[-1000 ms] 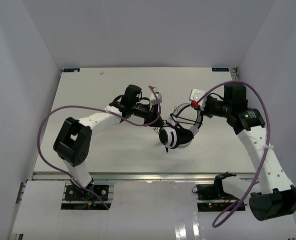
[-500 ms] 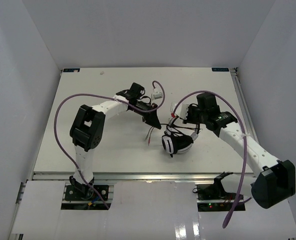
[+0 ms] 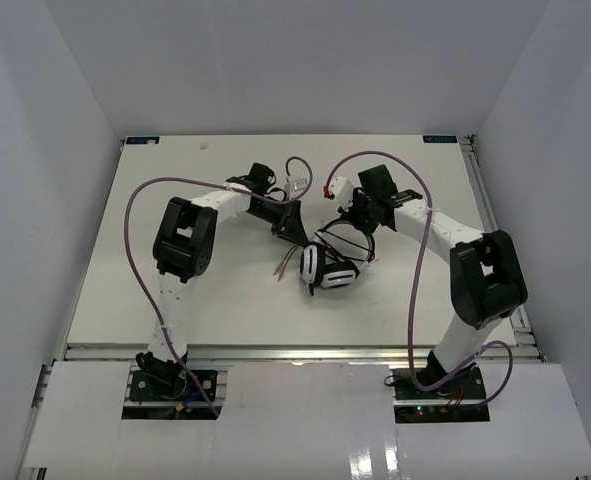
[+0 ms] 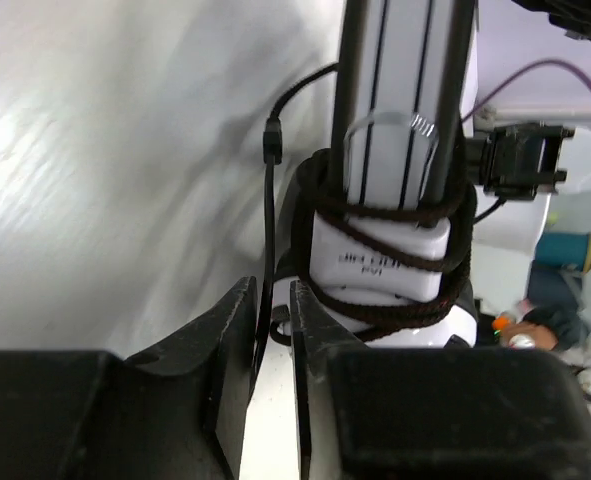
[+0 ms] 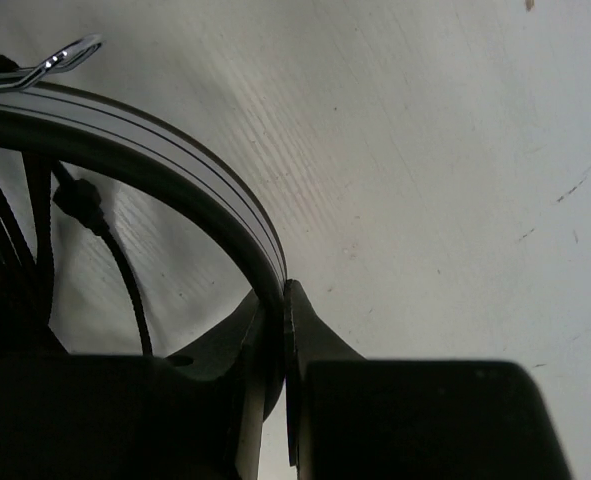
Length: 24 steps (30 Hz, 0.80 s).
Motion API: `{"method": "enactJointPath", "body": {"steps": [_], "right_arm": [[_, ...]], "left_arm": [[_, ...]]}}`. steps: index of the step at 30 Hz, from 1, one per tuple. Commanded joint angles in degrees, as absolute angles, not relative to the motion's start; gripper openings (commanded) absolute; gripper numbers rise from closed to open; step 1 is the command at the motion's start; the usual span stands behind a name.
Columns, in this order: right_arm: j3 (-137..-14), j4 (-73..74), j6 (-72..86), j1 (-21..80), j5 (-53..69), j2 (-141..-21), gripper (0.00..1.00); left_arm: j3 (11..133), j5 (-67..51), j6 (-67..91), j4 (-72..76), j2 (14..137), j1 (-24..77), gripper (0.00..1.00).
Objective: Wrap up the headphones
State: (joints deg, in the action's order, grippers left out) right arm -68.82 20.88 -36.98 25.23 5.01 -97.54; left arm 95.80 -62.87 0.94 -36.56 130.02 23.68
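Right gripper (image 5: 278,300) clamped headphones (image 5: 175,165) band; left gripper (image 4: 271,300) straddled cable (image 4: 269,220) (hold unclear). Cable needed steady tension, turns stacked snugly.

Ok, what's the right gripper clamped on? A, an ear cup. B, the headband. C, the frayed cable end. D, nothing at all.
B: the right wrist view shows the right gripper shut on the curved striped headband, which runs down between its fingers.
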Motion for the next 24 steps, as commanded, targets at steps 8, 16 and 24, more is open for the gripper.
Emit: {"method": "enactJointPath", "body": {"steps": [8,16,24], "right_arm": [[-74.0,20.1,-25.9,22.6,7.2,-100.8,0.38],[-73.4,24.4,-23.1,15.7,15.6,-89.0,0.90],[-62.2,18.2,-6.2,12.4,3.8,-65.4,0.90]], "left_arm": [[97.5,-47.5,7.3,-37.1,124.9,19.7,0.56],[93.1,-29.9,6.9,-31.3,109.0,19.4,0.70],[62.6,-22.4,11.3,-9.9,76.2,19.4,0.98]]}}
